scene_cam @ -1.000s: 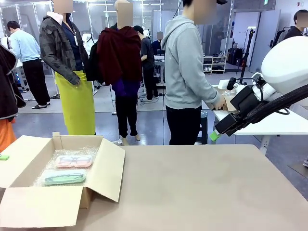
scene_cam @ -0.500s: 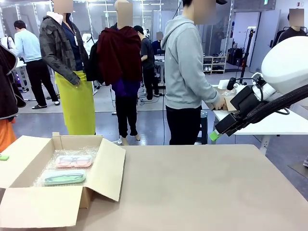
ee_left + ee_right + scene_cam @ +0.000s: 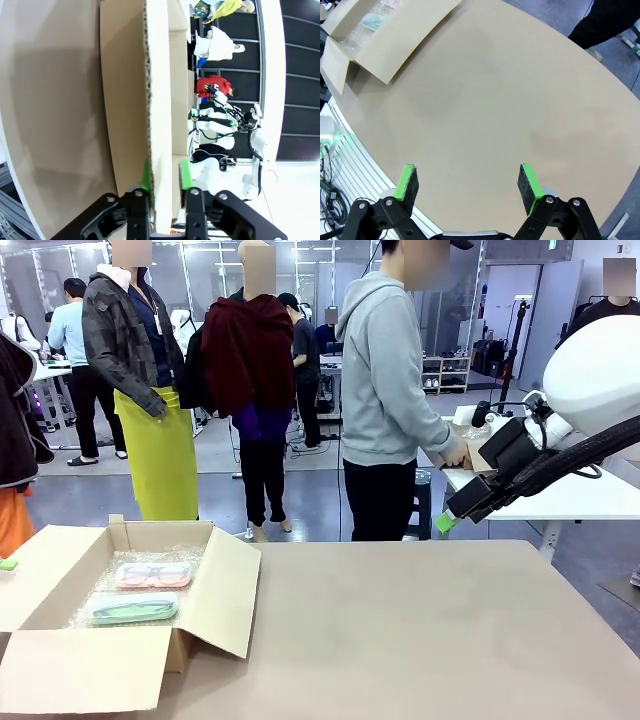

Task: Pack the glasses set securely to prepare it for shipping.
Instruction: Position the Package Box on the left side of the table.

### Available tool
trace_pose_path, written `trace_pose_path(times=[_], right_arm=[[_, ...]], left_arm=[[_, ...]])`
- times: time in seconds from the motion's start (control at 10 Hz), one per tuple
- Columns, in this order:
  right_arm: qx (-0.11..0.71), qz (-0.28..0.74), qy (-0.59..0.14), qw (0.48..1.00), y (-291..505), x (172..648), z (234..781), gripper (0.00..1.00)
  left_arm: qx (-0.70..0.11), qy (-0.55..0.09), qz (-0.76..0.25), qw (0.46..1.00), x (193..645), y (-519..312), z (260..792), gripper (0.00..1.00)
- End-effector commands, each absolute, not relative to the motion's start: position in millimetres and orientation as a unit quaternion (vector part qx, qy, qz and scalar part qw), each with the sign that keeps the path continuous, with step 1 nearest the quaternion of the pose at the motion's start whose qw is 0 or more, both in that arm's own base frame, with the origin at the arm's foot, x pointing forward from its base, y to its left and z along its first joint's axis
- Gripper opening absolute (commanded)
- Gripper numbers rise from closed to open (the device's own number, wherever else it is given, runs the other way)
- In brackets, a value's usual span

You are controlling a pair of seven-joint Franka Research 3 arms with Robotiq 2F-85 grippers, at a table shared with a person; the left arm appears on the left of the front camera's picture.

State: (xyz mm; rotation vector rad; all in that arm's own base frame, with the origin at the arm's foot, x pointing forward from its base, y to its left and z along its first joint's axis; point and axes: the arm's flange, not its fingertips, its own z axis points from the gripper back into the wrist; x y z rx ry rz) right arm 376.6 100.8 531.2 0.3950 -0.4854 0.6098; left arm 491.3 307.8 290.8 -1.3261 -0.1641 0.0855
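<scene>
Tabletop (image 3: 420,630) bare — box flap (image 3: 159,100) pincer-straddled (left)

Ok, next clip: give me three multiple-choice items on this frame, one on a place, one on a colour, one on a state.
1. Where do the two glasses cases lie?
A. On the bare table
B. Inside the cardboard box, on bubble wrap
C. In the person's hand

2. What colour is the case nearer the camera in the front view?
A. Mint green
B. Black
C. Yellow

3. How does the right gripper stand?
A. Shut on a case
B. Shut on a box flap
C. Open, holding nothing

Answers:
1 B: the pink case and the green case rest on bubble wrap within the cardboard box.
2 A: the nearer case is mint green, the pink one lies behind it.
3 C: the right gripper has its pads wide apart above the table, nothing between them.
</scene>
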Motion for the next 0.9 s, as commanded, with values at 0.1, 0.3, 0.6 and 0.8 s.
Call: trace_pose_path(times=[0.1,0.3,0.6,0.8], right_arm=[[0.186,0.299,-0.240,0.905,101.5,377.9,529.7,1.00],[0.186,0.299,-0.240,0.905,101.5,377.9,529.7,1.00],[0.186,0.299,-0.240,0.905,101.5,377.9,529.7,1.00],[0.186,0.299,-0.240,0.905,101.5,377.9,529.7,1.00]], left_arm=[[-0.587,-0.097,0.046,0.803,480.3,310.7,295.4,0.91],[-0.585,-0.098,0.048,0.804,480.0,314.1,295.4,1.00],[-0.572,-0.105,0.050,0.812,487.2,323.7,302.8,0.97],[-0.519,-0.131,0.046,0.844,494.0,342.5,338.2,1.00]])
